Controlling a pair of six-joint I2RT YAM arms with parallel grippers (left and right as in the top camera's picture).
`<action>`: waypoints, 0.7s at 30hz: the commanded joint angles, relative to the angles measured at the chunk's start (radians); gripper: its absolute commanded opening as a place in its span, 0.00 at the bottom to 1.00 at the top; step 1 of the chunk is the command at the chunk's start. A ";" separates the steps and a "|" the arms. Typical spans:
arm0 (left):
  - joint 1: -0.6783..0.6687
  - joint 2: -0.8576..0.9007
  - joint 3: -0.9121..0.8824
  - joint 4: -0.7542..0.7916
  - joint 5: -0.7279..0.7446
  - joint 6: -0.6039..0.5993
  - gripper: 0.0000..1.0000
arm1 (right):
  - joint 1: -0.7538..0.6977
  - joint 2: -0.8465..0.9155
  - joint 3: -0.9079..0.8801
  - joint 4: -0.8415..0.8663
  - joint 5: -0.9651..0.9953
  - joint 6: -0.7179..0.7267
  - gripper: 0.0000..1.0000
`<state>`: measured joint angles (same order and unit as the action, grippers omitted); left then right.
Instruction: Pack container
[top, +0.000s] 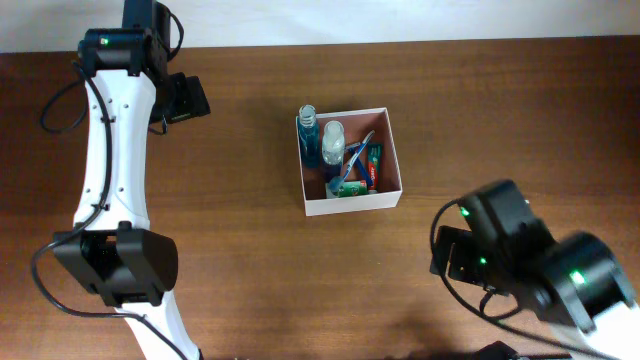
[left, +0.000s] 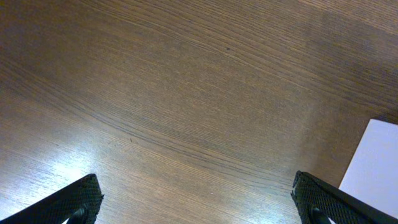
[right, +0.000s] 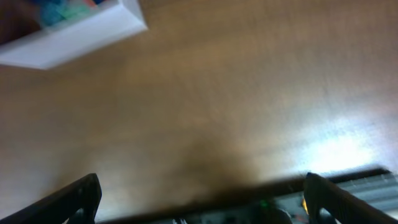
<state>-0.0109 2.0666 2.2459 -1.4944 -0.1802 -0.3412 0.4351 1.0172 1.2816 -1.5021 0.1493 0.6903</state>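
The container (top: 392, 150), a square shallow cardboard box with white walls and a reddish-brown inside, stands at the middle of the table. It holds several toiletries: a blue bottle (top: 309, 137), a clear bottle (top: 332, 146) and toothpaste tubes (top: 372, 166). My left gripper (top: 186, 98) is open and empty at the far left, well away from the box; a white box corner (left: 373, 162) shows at the right of its wrist view. My right gripper (top: 448, 255) is open and empty at the near right; the box corner (right: 81, 34) shows blurred at the top left of its wrist view.
The brown wooden table (top: 250, 250) fills the scene. The left arm (top: 115, 150) runs along the left side. The right arm's base (top: 526, 358) sits at the near right corner, by the table's front edge (right: 348, 180).
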 joint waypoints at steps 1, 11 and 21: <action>0.001 0.007 -0.005 0.002 0.000 -0.013 0.99 | 0.010 -0.100 -0.001 0.058 0.067 -0.002 0.99; 0.001 0.007 -0.005 0.002 0.000 -0.013 0.99 | -0.077 -0.292 -0.126 0.238 0.152 -0.111 0.99; 0.001 0.007 -0.005 0.002 0.000 -0.013 0.99 | -0.299 -0.575 -0.618 0.870 -0.079 -0.504 0.99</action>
<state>-0.0109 2.0666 2.2459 -1.4944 -0.1806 -0.3416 0.1730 0.5137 0.7883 -0.7506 0.1364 0.3145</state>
